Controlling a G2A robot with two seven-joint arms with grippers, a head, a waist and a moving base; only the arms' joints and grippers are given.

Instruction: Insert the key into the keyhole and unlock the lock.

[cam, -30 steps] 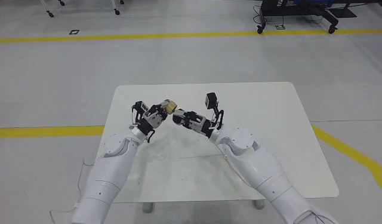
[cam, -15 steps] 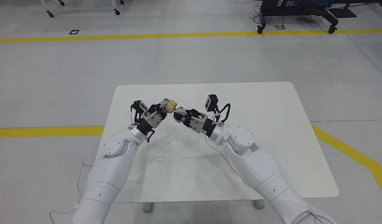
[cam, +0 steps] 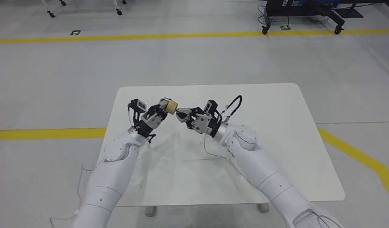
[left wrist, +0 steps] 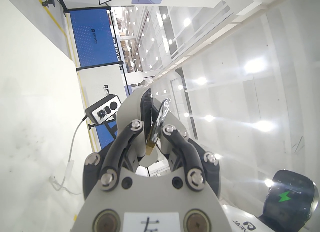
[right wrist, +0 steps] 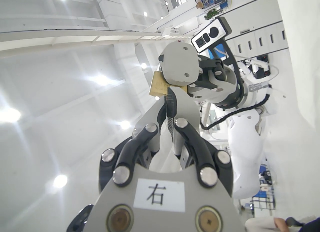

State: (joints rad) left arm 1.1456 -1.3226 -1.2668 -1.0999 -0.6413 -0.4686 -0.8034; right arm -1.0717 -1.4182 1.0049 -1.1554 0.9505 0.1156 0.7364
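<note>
Below both claws, well clear of them: white table. Raised above it, tips turned toward each other, two arms. Left gripper clamped on the brass lock, pinched edge-on between the pads, silver shackle jutting past the fingertips. Right gripper just beside that claw, fingers pressed together, tips up against the lock's brass body, touching or nearly so. Impossible to tell if pinching a key.

Left pincer, right pincer: closed, facing.
</note>
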